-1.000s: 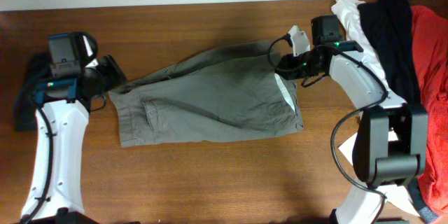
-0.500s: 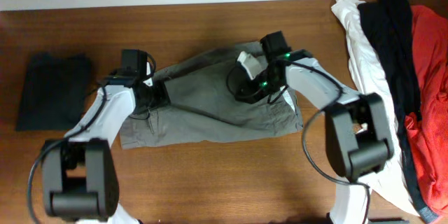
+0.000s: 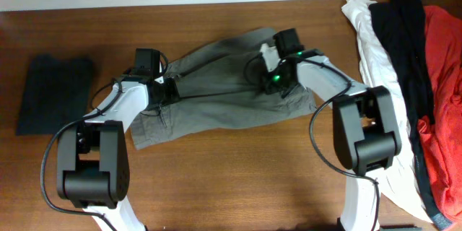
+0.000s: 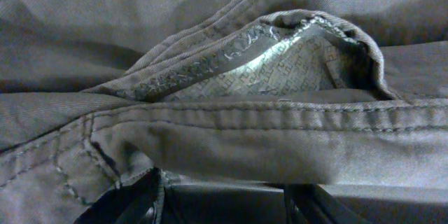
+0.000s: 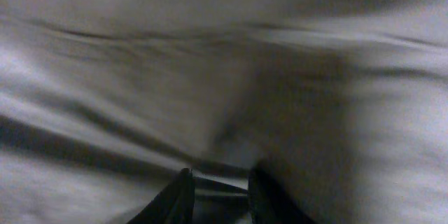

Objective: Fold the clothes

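1. One grey-khaki woven trouser-like garment [image 3: 216, 97] lies spread on the brown wooden counter [image 3: 231, 180], nearer its far edge.
2. Two hands are on it: the left hand [image 3: 167, 90] with its grip impossible to tell, the right hand [image 3: 268, 79] part open on cloth.
3. One dark folded garment [image 3: 54, 94] lies at the left edge.

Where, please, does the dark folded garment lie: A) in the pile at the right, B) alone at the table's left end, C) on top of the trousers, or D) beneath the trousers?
B: the dark garment lies alone at the left end of the table, apart from the trousers.
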{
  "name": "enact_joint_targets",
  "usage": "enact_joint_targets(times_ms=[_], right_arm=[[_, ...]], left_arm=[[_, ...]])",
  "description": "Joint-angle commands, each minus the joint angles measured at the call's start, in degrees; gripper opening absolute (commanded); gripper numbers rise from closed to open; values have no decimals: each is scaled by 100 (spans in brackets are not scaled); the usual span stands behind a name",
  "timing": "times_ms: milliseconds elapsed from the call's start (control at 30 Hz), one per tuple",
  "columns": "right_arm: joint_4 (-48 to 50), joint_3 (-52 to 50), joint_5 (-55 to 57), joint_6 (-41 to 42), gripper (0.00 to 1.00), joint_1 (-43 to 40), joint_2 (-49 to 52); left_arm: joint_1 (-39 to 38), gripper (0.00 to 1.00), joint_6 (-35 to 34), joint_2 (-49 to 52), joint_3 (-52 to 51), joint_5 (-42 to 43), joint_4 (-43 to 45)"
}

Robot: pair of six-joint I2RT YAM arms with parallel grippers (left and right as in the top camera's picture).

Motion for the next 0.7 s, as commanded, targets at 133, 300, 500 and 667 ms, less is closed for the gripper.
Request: enact_joint_targets(times_ms=[133,300,500,667], right_arm=[[-186,-122,1615,496,32,-894,385],[-616,-122,1088,238,32,-949,385],[-2035,-125,1054,514,22,-929,385],[-3158,-125,942,667,22,-929,385]], left_arm=[[122,56,92,671,-321,-673,-96],[120,56,92,671,-319,-621,-295],[122,59,446,671,-319,-461,-1423],[125,65,459,671,-319,-846,-1899]])
